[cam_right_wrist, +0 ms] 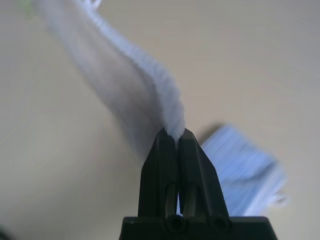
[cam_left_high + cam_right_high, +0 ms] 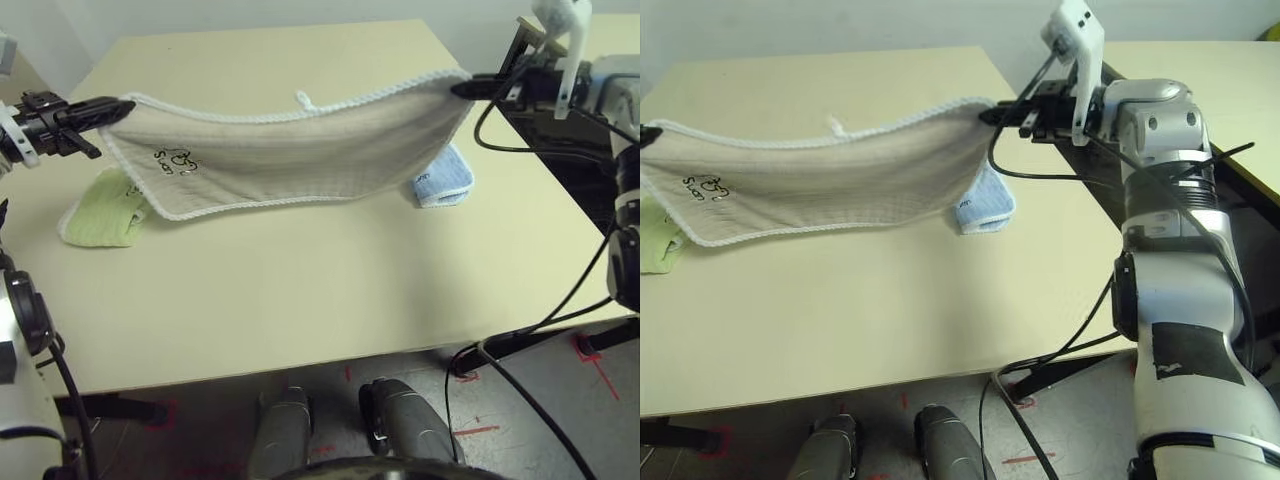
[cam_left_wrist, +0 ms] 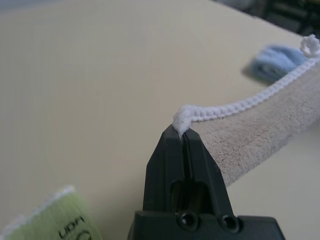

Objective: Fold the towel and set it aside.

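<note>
- Towel [image 2: 290, 150]: hangs stretched above the table [image 2: 300, 290], sagging mid-span, its logo near the 9 o'clock end.
- Left gripper [image 2: 128, 103]: at 9 o'clock, fingers pinched on the towel's corner edging.
- Right gripper [image 2: 458, 89]: at 3 o'clock, fingers clamped on the opposite corner.
- Green towel [image 2: 100, 212] and blue towel [image 2: 445, 178]: lie beneath the hanging cloth.
- Risk: both grips catch little more than edging; extra tension may pull a corner free, and the sagging hem may drag the folded towels.

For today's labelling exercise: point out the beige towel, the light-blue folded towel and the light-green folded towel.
beige towel [image 2: 290, 160], left eye view, middle of the hanging cloth.
light-blue folded towel [image 2: 447, 180], left eye view, exposed end.
light-green folded towel [image 2: 100, 212], left eye view, top face.
</note>
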Controlling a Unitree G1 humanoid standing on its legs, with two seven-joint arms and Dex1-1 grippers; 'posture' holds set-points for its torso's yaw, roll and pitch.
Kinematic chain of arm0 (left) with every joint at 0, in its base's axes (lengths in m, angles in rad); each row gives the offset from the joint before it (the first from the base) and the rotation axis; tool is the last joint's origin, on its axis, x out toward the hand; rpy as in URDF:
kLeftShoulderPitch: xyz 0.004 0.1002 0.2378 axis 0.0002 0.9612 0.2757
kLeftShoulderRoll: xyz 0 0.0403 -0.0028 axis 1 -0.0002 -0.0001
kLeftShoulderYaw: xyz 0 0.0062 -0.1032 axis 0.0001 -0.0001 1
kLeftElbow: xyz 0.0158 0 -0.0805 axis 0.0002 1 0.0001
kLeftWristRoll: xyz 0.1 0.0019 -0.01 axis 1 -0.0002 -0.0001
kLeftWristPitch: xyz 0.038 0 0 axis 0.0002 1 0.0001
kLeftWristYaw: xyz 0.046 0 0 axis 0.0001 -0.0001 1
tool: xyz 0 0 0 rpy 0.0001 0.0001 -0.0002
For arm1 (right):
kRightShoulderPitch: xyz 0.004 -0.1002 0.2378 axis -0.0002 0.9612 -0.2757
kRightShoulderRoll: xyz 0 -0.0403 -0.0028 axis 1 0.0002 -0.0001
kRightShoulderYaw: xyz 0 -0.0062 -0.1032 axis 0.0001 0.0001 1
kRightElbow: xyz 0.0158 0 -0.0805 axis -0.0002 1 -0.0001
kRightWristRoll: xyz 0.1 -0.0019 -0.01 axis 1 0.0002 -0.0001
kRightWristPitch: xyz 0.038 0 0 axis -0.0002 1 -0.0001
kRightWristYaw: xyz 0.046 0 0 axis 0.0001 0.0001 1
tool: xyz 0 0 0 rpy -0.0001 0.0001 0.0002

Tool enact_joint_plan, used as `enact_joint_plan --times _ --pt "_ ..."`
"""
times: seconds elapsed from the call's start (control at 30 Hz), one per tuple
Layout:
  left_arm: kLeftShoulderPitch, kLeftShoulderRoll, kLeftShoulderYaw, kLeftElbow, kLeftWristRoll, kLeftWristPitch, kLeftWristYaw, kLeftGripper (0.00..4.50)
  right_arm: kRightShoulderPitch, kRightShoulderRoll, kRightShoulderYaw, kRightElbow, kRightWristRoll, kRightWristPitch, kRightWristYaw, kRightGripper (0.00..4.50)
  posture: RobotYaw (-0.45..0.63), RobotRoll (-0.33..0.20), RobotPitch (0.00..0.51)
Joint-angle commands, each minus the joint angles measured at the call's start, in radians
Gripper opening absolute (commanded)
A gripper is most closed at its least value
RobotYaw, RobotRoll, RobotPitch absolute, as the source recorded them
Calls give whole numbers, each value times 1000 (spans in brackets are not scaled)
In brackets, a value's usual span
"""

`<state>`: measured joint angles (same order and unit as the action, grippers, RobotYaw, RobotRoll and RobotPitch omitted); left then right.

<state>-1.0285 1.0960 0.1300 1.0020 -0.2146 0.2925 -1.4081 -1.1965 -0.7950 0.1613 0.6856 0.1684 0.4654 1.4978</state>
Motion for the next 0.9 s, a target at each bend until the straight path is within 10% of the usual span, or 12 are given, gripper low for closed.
enact_joint_plan --times 0.03,0.23,0.6,0.9 --pt "41 58 -78 -33 24 53 -169 64 24 -80 91 -116 47 106 112 0 -106 0 106" --pt "100 165 -277 -141 -143 192 -206 64 3 -136 213 -131 110 161 117 0 -94 0 121" --pt "-254 -12 -117 273 43 -84 316 64 -237 230 29 441 -94 -457 -464 0 -109 0 140" --pt "-353 -38 -45 305 120 -364 456 64 -328 232 3 588 -254 -794 -807 0 -98 0 144"
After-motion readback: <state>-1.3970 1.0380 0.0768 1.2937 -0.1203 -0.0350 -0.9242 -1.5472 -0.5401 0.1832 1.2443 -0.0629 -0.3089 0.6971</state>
